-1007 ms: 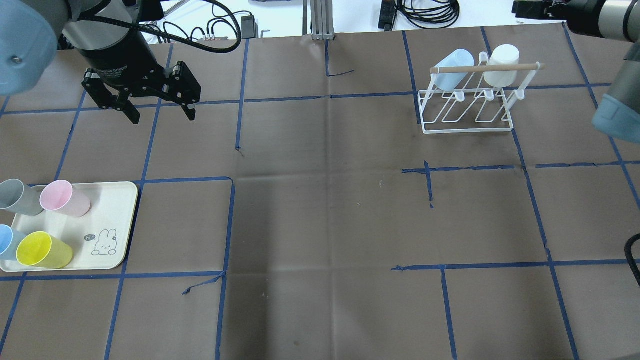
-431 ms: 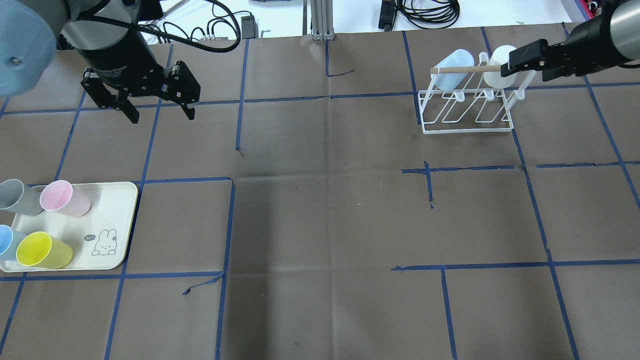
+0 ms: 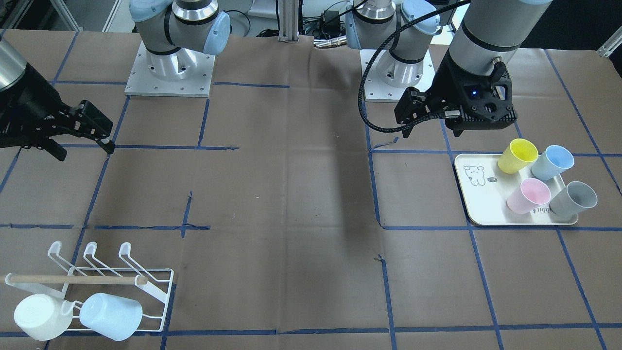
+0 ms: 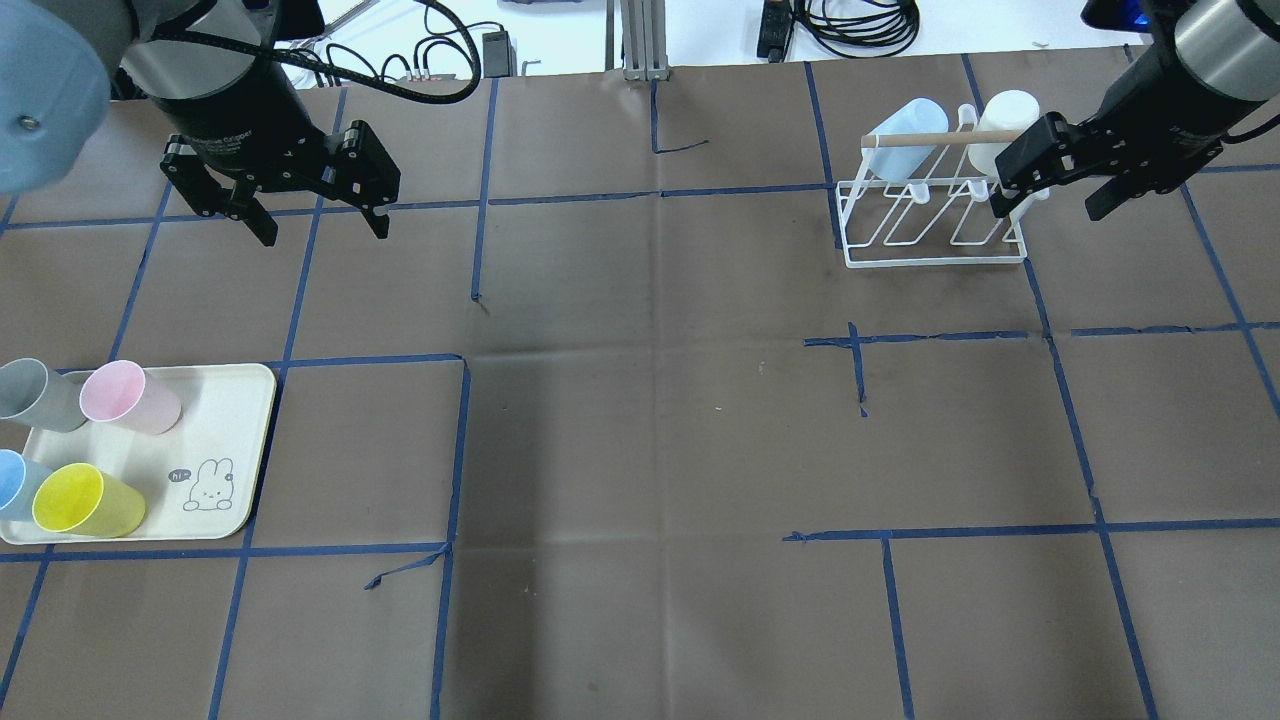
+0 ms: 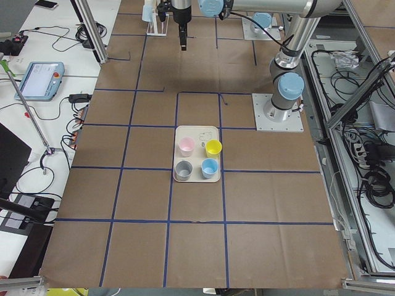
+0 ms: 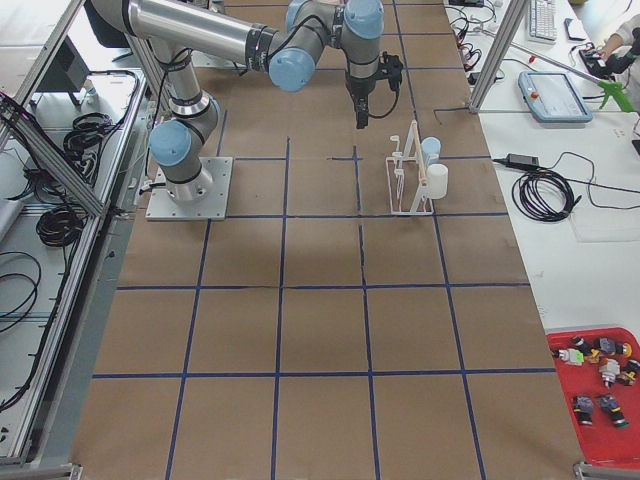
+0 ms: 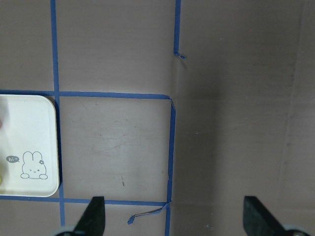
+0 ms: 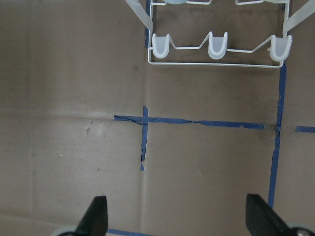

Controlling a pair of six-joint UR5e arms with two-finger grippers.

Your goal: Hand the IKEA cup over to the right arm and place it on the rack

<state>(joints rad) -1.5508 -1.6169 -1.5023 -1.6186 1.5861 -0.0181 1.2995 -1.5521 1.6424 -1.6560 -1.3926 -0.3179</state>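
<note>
Cups [image 4: 130, 397] sit on the tray [image 4: 215, 420], well apart from the left tool [image 4: 326, 237].

Robotics lab bench.
Robot base plates [image 3: 138, 87] bolted to a paper-covered surface [image 4: 640, 450] gridded with blue tape [image 4: 455, 450]; aluminium framing [image 5: 90, 34], cable coils [image 4: 860, 25], a teach pendant [image 5: 38, 73] alongside.

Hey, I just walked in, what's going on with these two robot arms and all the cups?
It's a cup-racking job, caught between cups. The left gripper hangs open and empty above the table, off to one side of the tray, which holds a yellow cup, pink cup, grey cup and blue cup. The right gripper, also open and empty, is beside the rack, where a white cup and a light blue cup already hang.
</note>
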